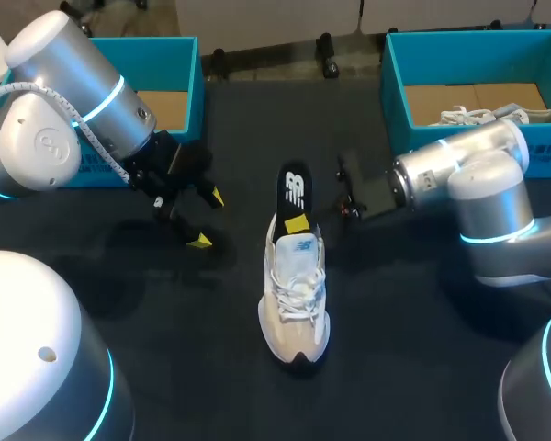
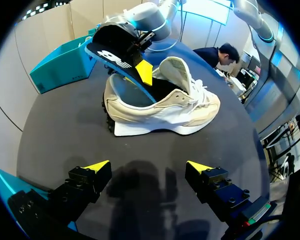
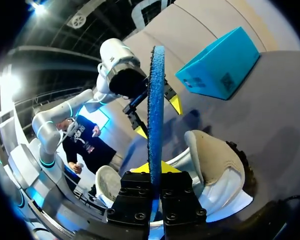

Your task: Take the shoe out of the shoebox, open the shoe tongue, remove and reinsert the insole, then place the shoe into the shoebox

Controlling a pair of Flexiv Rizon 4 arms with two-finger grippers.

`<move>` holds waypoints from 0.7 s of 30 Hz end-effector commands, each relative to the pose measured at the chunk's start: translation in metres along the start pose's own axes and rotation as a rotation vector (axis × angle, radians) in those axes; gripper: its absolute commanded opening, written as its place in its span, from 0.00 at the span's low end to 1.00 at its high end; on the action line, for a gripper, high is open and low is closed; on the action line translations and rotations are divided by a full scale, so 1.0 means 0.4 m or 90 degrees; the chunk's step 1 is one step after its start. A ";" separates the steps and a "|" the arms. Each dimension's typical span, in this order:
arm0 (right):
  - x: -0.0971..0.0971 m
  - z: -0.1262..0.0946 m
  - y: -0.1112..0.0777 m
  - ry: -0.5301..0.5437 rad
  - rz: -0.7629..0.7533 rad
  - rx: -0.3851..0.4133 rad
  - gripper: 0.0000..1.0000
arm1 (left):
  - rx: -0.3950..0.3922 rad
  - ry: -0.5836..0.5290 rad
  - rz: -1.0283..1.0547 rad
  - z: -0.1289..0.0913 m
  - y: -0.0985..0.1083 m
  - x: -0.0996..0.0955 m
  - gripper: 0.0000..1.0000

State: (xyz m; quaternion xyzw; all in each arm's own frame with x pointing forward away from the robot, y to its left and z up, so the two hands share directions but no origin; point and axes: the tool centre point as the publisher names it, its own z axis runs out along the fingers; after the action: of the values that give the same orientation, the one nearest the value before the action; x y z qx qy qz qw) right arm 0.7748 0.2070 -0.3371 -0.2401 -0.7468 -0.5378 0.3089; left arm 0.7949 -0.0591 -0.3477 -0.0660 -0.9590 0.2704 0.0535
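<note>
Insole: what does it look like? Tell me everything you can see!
The insole is thin and foam-like, black on top with white print, blue underneath. It slants, its lower end tucked into the cream shoe, its other end raised behind the heel. The right tool pinches it from both sides.

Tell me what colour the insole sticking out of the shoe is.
The insole is black on top with a blue underside, clearest in the left wrist view.

insole (image 1: 295,186): white logo | shoe tongue (image 1: 302,249): logo | shoebox (image 3: 217,62): label, prob. code, illegible
</note>
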 end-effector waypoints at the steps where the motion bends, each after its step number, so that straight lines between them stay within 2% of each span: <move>1: 0.001 0.020 -0.021 0.004 0.009 -0.001 0.00 | -0.001 -0.002 0.000 0.000 0.000 0.003 1.00; 10: 0.019 0.046 -0.064 0.012 0.034 -0.010 0.00 | -0.001 -0.002 0.000 0.000 0.000 0.003 1.00; 17: 0.022 0.049 -0.063 0.009 0.036 -0.014 0.00 | -0.001 -0.002 0.000 0.000 0.000 0.003 1.00; 20: 0.020 0.042 -0.051 0.003 0.031 -0.013 0.09 | -0.001 -0.002 0.000 0.000 0.000 0.003 1.00; 21: 0.019 0.038 -0.045 0.000 0.028 -0.011 0.16 | -0.001 -0.002 0.000 0.000 0.000 0.003 1.00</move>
State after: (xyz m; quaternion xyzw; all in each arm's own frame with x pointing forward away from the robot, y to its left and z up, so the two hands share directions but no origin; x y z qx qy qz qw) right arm 0.7531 0.2160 -0.3509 -0.2575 -0.7331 -0.5413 0.3212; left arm 0.7949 -0.0591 -0.3477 -0.0661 -0.9590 0.2704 0.0535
